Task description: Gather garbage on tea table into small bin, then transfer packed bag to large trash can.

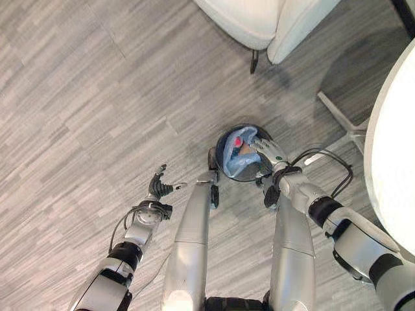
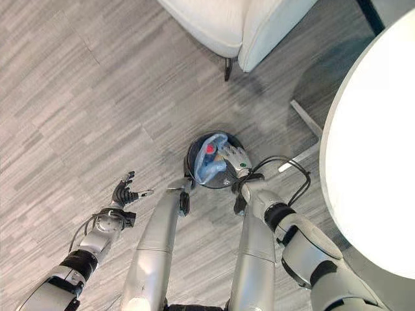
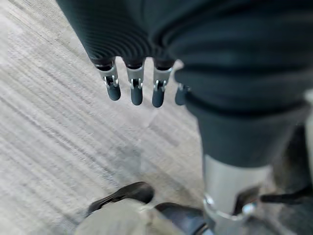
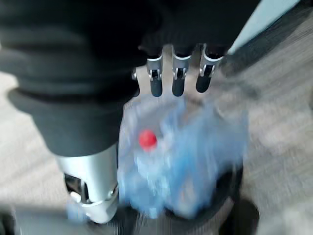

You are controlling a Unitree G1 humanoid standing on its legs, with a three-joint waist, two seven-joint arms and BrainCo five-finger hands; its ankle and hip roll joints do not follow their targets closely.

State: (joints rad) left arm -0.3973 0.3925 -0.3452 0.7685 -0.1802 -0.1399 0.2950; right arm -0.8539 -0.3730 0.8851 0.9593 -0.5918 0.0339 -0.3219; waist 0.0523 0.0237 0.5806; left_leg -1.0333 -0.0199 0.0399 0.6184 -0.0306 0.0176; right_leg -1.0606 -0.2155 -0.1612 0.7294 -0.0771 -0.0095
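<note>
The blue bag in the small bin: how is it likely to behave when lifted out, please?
The blue bag looks thin and crumpled, so probably floppy. A red-capped item shows inside, so contents may shift. The right hand hovers over it.

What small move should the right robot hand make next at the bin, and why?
Probably lower the right robot hand and close it on the blue bag. Its fingers hang straight above the small bin, holding nothing, and the bag already holds garbage, including a red-capped item.

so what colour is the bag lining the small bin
Light blue bag, clearest in the right wrist view, inside the dark small bin.
</note>
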